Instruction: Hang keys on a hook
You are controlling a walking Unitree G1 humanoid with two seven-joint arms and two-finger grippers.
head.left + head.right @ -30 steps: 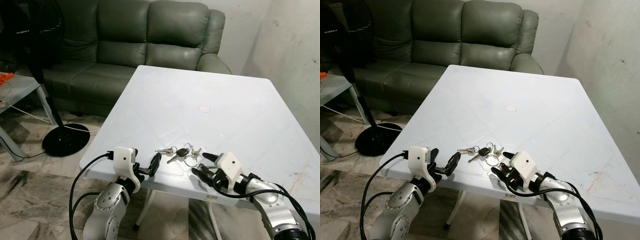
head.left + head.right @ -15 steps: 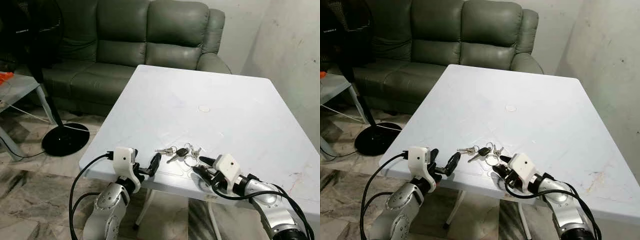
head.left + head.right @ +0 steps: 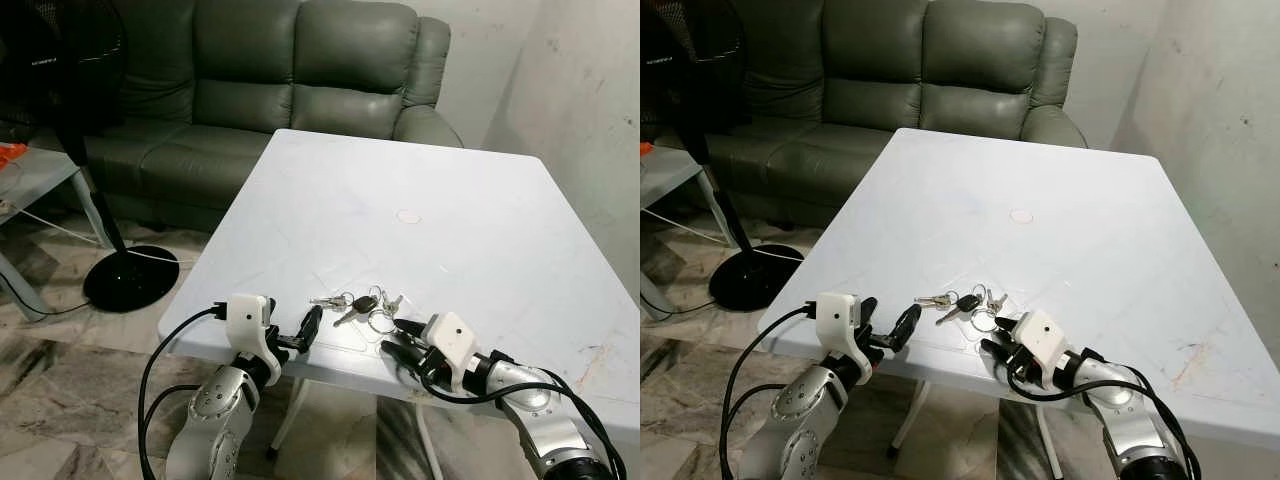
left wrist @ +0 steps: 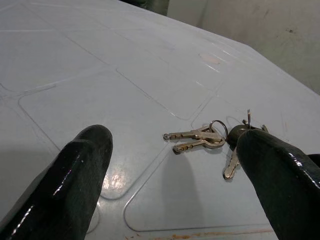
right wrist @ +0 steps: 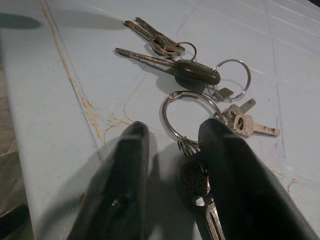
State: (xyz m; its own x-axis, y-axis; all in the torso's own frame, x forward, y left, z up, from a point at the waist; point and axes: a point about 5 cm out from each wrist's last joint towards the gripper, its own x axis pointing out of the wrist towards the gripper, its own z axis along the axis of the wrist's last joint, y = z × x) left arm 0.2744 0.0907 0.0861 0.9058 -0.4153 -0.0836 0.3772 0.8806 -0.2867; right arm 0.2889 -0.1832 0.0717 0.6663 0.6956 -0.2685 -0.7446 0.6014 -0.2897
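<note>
A bunch of keys (image 3: 365, 304) on linked rings lies flat on the white table (image 3: 420, 170), close to its front edge. It holds silver keys and a dark-headed key (image 5: 196, 73). My right gripper (image 3: 395, 336) rests low at that edge, open, with its tips just short of a large ring (image 5: 192, 115). Another dark-headed key (image 5: 193, 183) lies between its two fingers (image 5: 235, 170). My left gripper (image 3: 310, 326) is at the table's front left, open wide and holding nothing. The left wrist view has the keys (image 4: 210, 137) ahead of it, a short way off.
A grey-green sofa (image 3: 300, 70) stands behind the table. A black fan with a round base (image 3: 130, 278) and a small side table (image 3: 30, 175) are on the left. A white wall (image 3: 590, 100) runs along the right. A small round cap (image 3: 408, 216) marks the table's middle.
My right gripper has barely moved. The left gripper and the keys have not moved.
</note>
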